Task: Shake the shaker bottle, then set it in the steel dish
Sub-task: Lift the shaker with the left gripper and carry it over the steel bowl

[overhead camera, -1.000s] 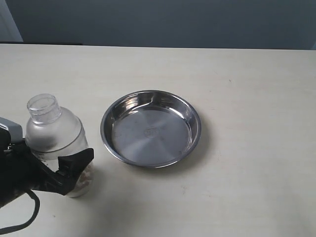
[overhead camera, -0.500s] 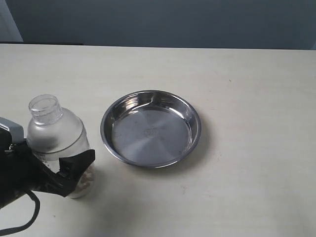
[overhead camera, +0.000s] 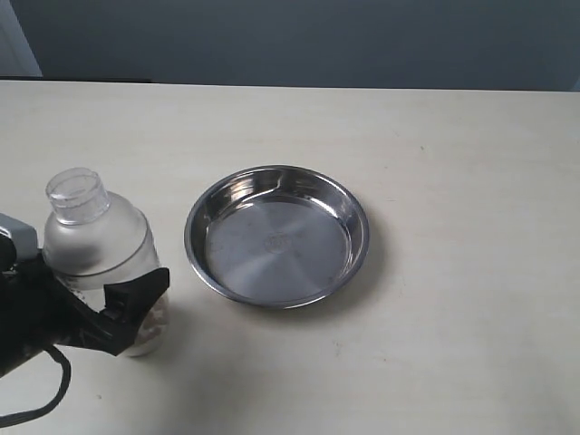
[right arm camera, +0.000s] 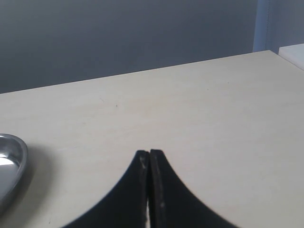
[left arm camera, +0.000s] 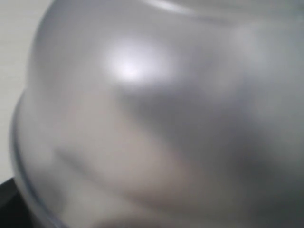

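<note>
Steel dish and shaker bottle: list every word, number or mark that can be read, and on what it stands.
On the steel dish: a stamped mark at its centre, too small to read.
On the shaker bottle: no legible print; the left wrist view shows only blur.
Nothing readable.

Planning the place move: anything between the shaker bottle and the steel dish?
Nothing visible. The shaker bottle, gripped by the left hand, is just left of the steel dish in the exterior view; only a strip of bare table separates them.
</note>
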